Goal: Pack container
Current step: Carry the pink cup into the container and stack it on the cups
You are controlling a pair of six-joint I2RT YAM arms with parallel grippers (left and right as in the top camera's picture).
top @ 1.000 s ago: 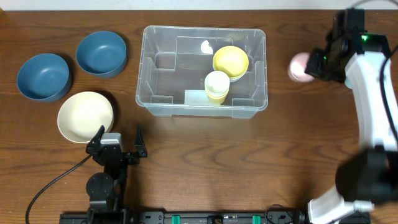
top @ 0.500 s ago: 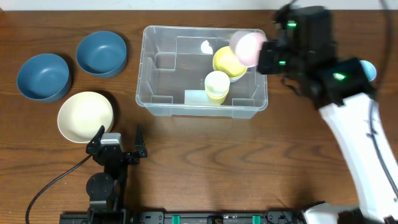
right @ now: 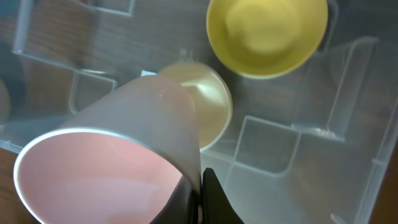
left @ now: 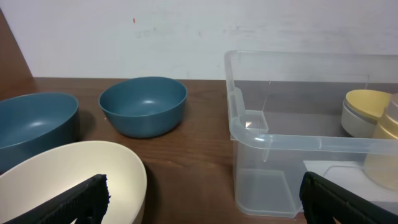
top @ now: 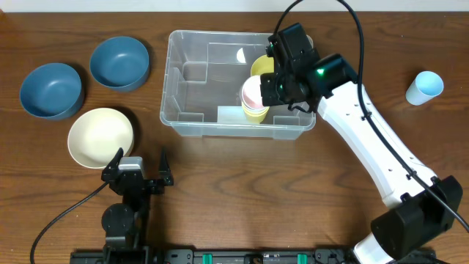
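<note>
Pink cup (right: 106, 155) hangs just above the cream cup (right: 208, 102) inside the container (top: 167, 81).
Right pincer (right: 200, 190) is clamped on its rim, so the move is straight down; the container sits mid-worktop (top: 242, 191); left pincer (top: 141, 163) stands apart, farther off.

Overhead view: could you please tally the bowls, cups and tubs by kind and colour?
Blue bowl: 2
Cream bowl: 1
Yellow bowl: 1
Pink cup: 1
Pale yellow cup: 1
Light blue cup: 1
Clear container: 1
Total: 8

My right arm (top: 366, 139) extended, my right fingers (right: 214, 202) pinched onto the pink cup (right: 106, 162) rim; my left fingers (left: 81, 199) spread wide, level.
</note>
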